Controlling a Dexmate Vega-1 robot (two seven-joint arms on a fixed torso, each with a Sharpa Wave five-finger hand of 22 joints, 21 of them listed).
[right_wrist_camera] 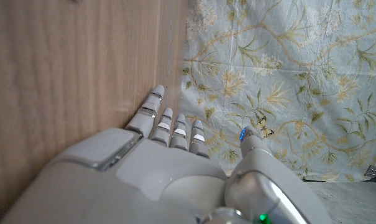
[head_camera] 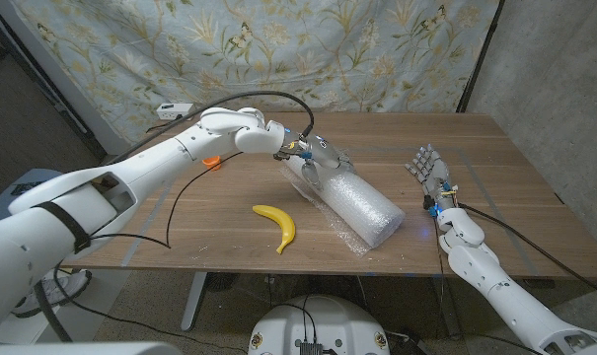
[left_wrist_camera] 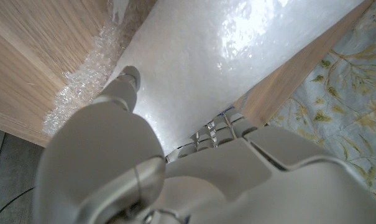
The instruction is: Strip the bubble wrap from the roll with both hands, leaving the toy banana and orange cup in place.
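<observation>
Head view has the left hand (head_camera: 313, 158) closing on the far end of the bubble wrap roll (head_camera: 352, 202) mid-table, toy banana (head_camera: 277, 226) beside it. Right hand (head_camera: 431, 170) waits empty, fingers spread, near the right edge; guessing it grabs the loose wrap next.

White glossy shells cover both arms, and a black strap bands the left arm (head_camera: 71, 232) while black cables loop off it. The left hand (head_camera: 313, 158) and right hand (head_camera: 428, 170) carry pale grey segmented fingers (right_wrist_camera: 166, 124); a green light glows at the right wrist.
</observation>
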